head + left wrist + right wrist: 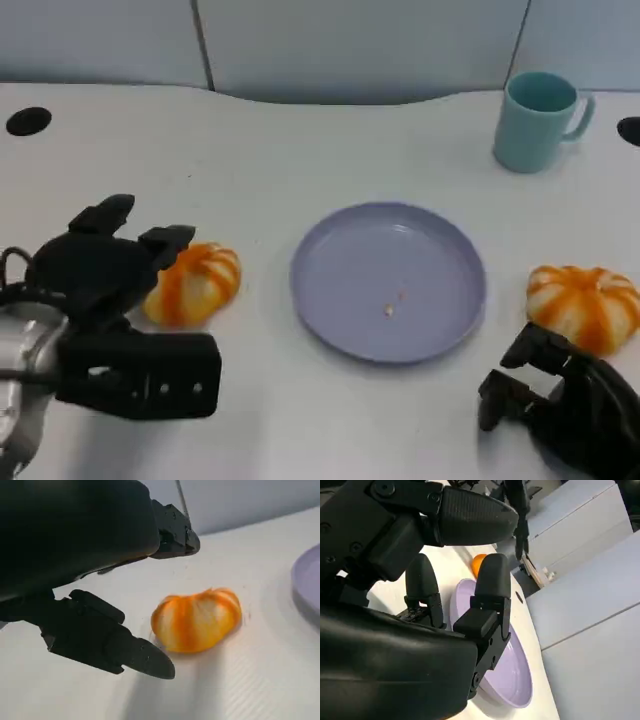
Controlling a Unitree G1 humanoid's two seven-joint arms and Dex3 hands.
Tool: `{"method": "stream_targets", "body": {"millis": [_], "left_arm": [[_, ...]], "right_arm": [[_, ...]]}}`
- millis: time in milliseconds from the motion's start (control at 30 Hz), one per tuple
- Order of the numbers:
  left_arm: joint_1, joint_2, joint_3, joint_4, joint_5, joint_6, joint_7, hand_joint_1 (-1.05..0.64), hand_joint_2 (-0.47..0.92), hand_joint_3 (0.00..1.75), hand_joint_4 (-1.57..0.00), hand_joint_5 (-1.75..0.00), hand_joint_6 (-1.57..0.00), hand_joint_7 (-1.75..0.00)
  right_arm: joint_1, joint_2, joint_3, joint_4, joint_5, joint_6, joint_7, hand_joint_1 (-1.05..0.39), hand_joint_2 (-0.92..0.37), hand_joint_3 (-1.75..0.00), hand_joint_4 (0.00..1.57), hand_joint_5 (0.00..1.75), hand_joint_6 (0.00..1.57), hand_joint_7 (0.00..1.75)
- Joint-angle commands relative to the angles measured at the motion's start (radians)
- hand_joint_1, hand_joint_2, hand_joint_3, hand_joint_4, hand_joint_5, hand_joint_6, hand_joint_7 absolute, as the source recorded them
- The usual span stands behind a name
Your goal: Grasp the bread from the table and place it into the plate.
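- The plate [388, 281] sits mid-bench, its rim clear on every side.
- One bread [193, 284] lies left of the plate, open bench between them.
- Left hand [100, 265] reaches for it, fingers [107, 642] spread beside it, not closed.
- Right hand [565, 400], fingers curled on nothing, sits below a second bread [585, 305] right of the plate.
- A mug [538, 121] stands beyond the plate.

Bright, even light, soft shadows; all views slightly blurred

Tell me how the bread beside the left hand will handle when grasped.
The bread looks puffy, so probably light and squashable. Its domed, ridged shape with a flat base suggests it won't roll. The left hand sits close, fingers apart.
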Motion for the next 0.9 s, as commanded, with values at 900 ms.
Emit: {"method": "stream_targets", "body": {"millis": [900], "left_arm": [[-0.373, -0.103, -0.204, 0.667, -0.183, -0.05, 0.181, -0.43, 0.74, 0.01, -0.04, -0.01, -0.12, -0.01]], "right_arm": [[0.065, -0.001, 0.017, -0.056, -0.009, 0.066, -0.053, -0.29, -0.33, -1.31, 0.67, 1.53, 0.7, 1.15]]}}
